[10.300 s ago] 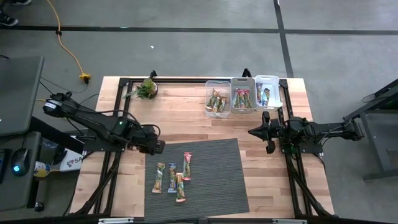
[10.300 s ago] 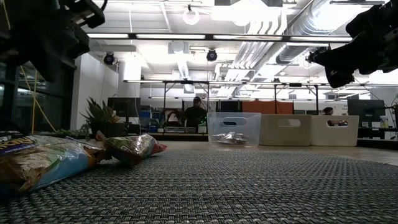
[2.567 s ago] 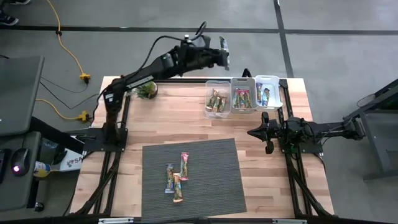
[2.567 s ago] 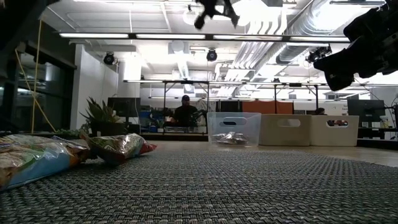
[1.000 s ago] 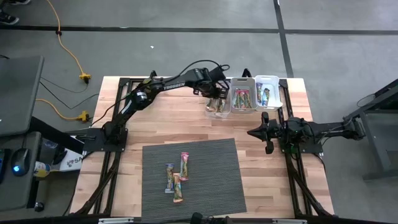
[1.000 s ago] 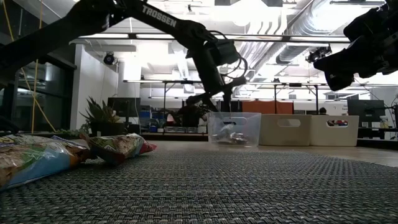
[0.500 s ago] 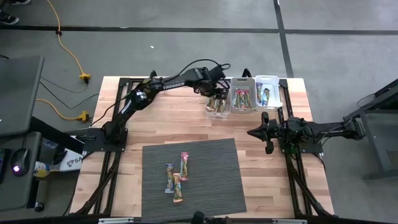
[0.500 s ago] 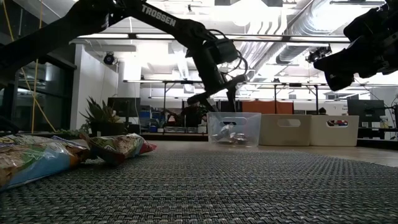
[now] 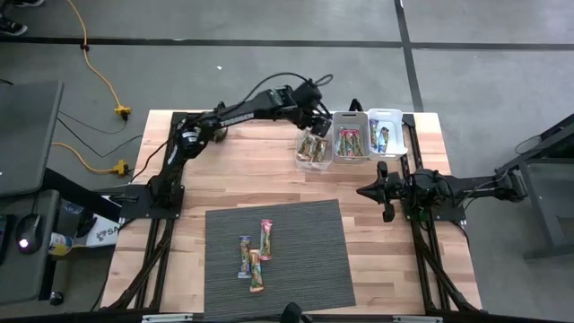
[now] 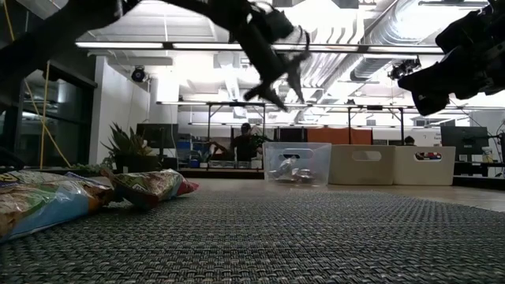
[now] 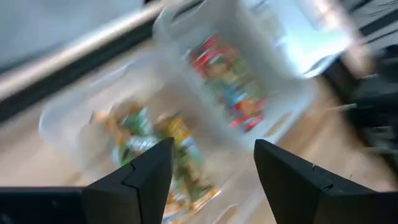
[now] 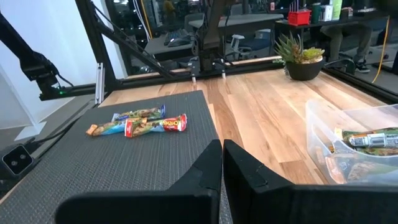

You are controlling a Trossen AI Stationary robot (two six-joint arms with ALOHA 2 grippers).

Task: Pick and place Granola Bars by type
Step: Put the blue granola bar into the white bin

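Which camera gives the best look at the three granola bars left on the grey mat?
The right wrist view: the three granola bars lie unobstructed on the mat, wrappers readable by colour. The high view shows the granola bars small but clearly placed. The low view shows them only edge-on at the picture's left; the left wrist view misses them.

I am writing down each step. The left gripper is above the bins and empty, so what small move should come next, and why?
Probably swing the open, empty left gripper back toward the mat, because three granola bars lie there unsorted.
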